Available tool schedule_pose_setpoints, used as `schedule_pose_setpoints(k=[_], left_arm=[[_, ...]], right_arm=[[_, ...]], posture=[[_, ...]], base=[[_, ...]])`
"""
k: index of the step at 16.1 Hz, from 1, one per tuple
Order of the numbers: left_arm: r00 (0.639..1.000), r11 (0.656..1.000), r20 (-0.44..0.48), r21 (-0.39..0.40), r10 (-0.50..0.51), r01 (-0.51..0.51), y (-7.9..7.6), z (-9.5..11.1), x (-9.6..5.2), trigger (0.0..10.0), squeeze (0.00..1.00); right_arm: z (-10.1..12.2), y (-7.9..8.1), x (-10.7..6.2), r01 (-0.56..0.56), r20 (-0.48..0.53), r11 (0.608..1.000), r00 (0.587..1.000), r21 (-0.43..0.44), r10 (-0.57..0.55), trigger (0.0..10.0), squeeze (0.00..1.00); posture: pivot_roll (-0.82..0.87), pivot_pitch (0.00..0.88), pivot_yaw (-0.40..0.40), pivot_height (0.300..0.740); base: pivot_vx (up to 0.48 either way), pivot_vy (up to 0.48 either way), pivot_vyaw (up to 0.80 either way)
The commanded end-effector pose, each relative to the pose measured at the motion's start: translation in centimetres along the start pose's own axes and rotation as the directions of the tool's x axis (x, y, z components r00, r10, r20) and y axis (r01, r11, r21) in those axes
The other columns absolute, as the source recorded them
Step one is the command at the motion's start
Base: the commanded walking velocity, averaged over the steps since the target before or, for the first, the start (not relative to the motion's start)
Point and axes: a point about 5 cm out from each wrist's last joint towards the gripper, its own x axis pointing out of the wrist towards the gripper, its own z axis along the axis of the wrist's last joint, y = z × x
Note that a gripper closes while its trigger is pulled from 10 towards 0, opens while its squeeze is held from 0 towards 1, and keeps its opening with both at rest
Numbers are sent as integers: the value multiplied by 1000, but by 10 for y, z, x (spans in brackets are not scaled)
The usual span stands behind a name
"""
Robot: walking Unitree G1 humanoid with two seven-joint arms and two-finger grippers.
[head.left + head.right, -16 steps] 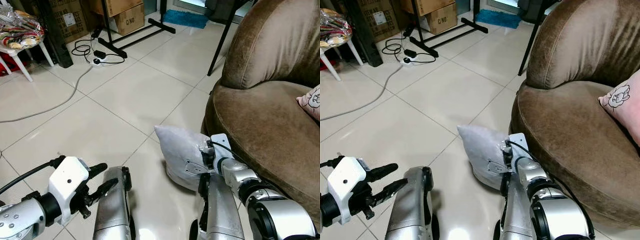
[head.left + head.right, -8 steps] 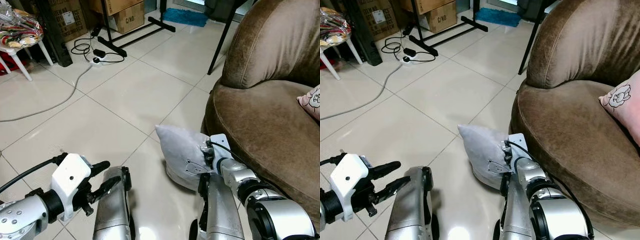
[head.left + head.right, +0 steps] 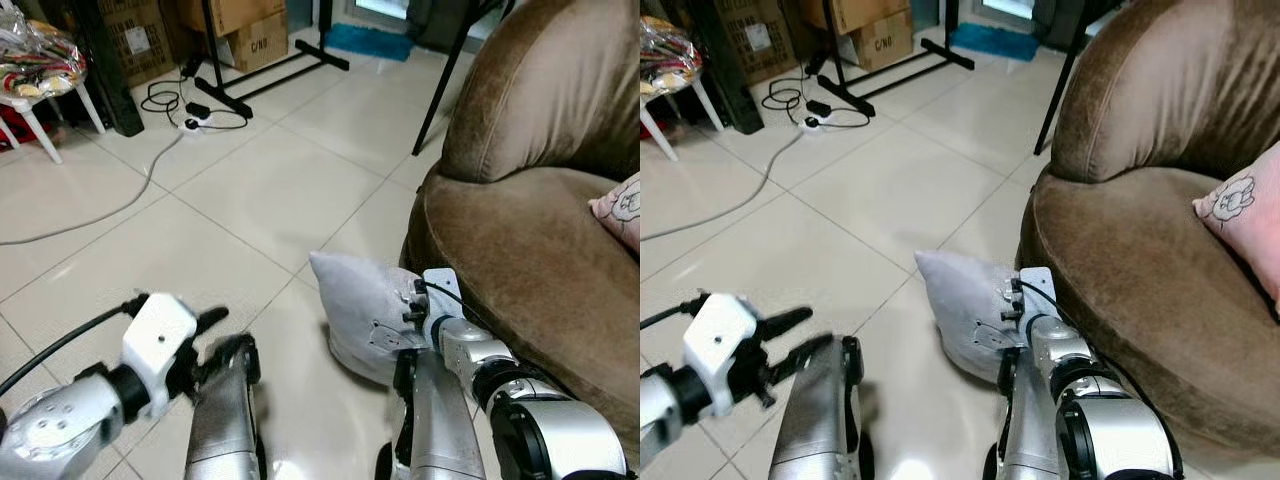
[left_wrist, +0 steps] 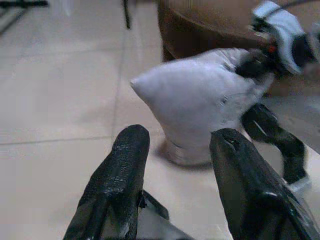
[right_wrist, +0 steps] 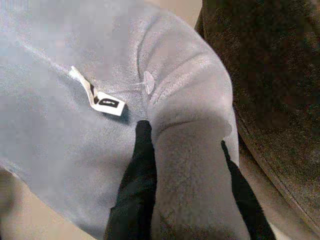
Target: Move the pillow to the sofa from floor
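Grey pillow (image 3: 362,305) sits on the floor (image 3: 250,200) against the sofa (image 3: 520,250), pinched in our right tool (image 5: 182,165); our open left tool (image 4: 175,165) has swung toward it to help lift.

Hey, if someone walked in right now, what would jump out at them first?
The grey pillow on the tiled floor, against the foot of the brown sofa, with a fold of it pinched in the right pincer. Next, the left pincer, open and pointed at the pillow from the other side. A pink cushion lies on the sofa seat.
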Motion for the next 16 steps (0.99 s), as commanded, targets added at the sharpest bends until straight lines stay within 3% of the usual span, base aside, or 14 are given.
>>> schedule_pose_setpoints(k=[1,16], left_arm=[[1000,1000,-6,8,5,-5,-1,-1,1,10000,0],[1000,1000,-6,8,5,-5,-1,-1,1,10000,0]], right_arm=[[-6,-1,0,2,-13,1000,1000,26,-2,0,0],[-6,-1,0,2,-13,1000,1000,26,-2,0,0]], posture=[[180,0,-18,465],[180,0,-18,465]], base=[[0,0,0],[0,0,0]])
